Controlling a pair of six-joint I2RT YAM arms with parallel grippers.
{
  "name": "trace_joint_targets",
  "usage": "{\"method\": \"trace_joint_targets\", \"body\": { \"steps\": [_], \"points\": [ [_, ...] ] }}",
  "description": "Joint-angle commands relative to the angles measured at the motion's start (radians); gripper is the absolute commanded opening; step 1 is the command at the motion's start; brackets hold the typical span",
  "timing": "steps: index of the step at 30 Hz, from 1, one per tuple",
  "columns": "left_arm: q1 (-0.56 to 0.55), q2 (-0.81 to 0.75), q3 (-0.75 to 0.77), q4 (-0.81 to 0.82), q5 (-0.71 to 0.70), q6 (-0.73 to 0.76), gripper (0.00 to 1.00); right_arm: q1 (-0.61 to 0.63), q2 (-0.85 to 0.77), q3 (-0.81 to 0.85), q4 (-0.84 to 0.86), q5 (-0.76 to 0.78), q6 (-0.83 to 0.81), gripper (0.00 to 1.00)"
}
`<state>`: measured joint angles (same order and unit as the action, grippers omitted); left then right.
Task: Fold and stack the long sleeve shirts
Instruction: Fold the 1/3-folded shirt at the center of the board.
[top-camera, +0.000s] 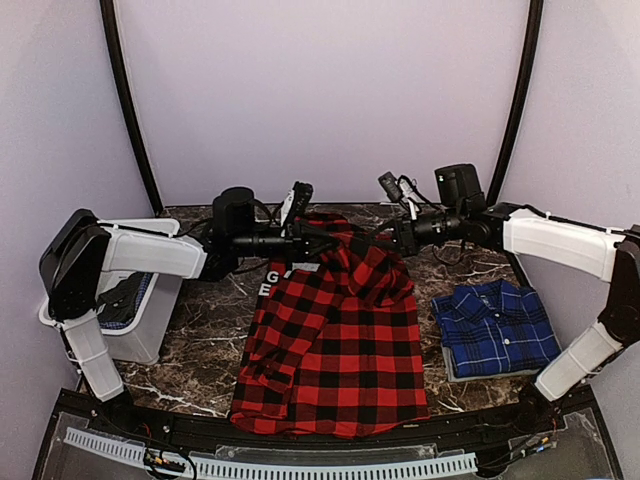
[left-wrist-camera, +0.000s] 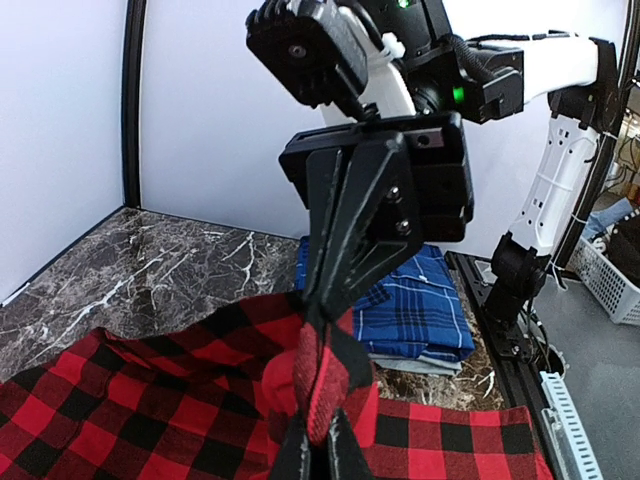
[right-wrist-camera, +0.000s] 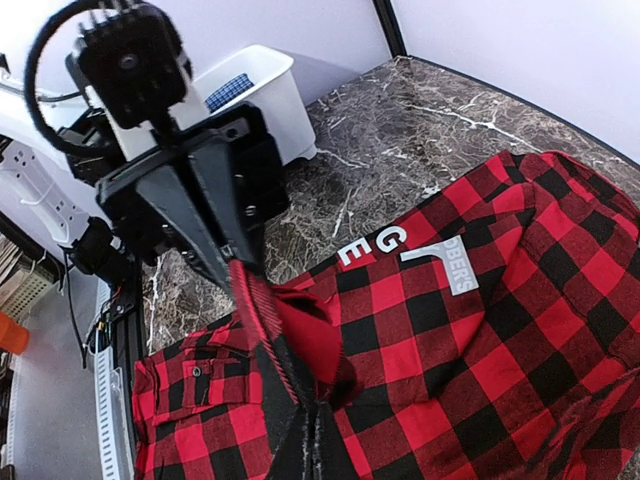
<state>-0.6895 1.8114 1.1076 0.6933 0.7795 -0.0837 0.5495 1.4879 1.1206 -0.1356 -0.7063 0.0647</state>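
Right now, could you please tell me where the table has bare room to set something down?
Widest bare marble lies between the white bin and the red-and-black shirt, on the left. A narrow strip separates that shirt from the blue plaid shirt. The far middle is crowded: the left claw and right claw both pinch the red shirt's raised edge.

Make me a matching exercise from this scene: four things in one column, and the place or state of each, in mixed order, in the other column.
Things:
1. red-and-black checked shirt
2. blue plaid shirt
3. white bin
4. left tool

Places or states:
A. folded, on the right side of the table
B. shut on a shirt's edge
C. spread in the middle, far edge lifted
D. on the left side, dark fabric inside

Pairs: 1-C, 2-A, 3-D, 4-B.
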Motion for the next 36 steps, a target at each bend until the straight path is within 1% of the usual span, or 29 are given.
{"method": "trace_joint_targets", "body": {
  "steps": [1,3,5,6,7,10,11,15,18,22,26,28,32,36],
  "points": [
    [-0.013,-0.124,-0.033,-0.078,-0.053,-0.08,0.0,-0.004,-0.015,-0.014,0.093,0.08,0.045,0.06],
    [-0.016,-0.152,-0.033,-0.137,-0.069,-0.149,0.0,-0.002,-0.004,-0.017,0.117,0.107,0.071,0.14],
    [-0.016,-0.183,-0.027,-0.215,-0.098,-0.262,0.0,0.002,0.01,-0.016,0.123,0.141,0.092,0.24],
    [-0.016,-0.191,-0.026,-0.243,-0.114,-0.292,0.0,0.004,0.014,-0.018,0.125,0.16,0.103,0.28],
    [-0.016,-0.203,-0.022,-0.32,-0.149,-0.352,0.0,0.004,0.015,-0.021,0.127,0.179,0.111,0.33],
    [-0.015,-0.212,-0.001,-0.48,-0.188,-0.442,0.0,0.004,0.007,-0.032,0.12,0.256,0.134,0.46],
    [-0.013,-0.213,0.005,-0.556,-0.213,-0.488,0.0,0.003,0.003,-0.035,0.115,0.28,0.139,0.5],
    [-0.003,-0.223,-0.012,-0.657,-0.238,-0.598,0.0,-0.005,-0.014,-0.058,0.098,0.389,0.174,0.57],
    [0.017,-0.225,-0.012,-0.726,-0.28,-0.635,0.0,-0.017,-0.028,-0.077,0.077,0.47,0.223,0.58],
    [0.053,-0.224,-0.013,-0.795,-0.385,-0.658,0.0,-0.031,-0.016,-0.096,0.018,0.556,0.261,0.58],
    [0.096,-0.191,-0.014,-0.816,-0.395,-0.672,0.0,-0.065,0.038,-0.089,-0.031,0.6,0.3,0.57],
    [0.103,-0.176,-0.007,-0.817,-0.395,-0.661,0.0,-0.095,0.074,-0.094,-0.019,0.585,0.316,0.56],
    [0.107,-0.146,0.03,-0.839,-0.412,-0.636,0.0,-0.162,0.19,-0.09,0.021,0.508,0.341,0.55],
    [0.122,-0.136,0.033,-0.82,-0.408,-0.637,0.0,-0.193,0.295,-0.061,0.061,0.454,0.363,0.55]
  ]
}}
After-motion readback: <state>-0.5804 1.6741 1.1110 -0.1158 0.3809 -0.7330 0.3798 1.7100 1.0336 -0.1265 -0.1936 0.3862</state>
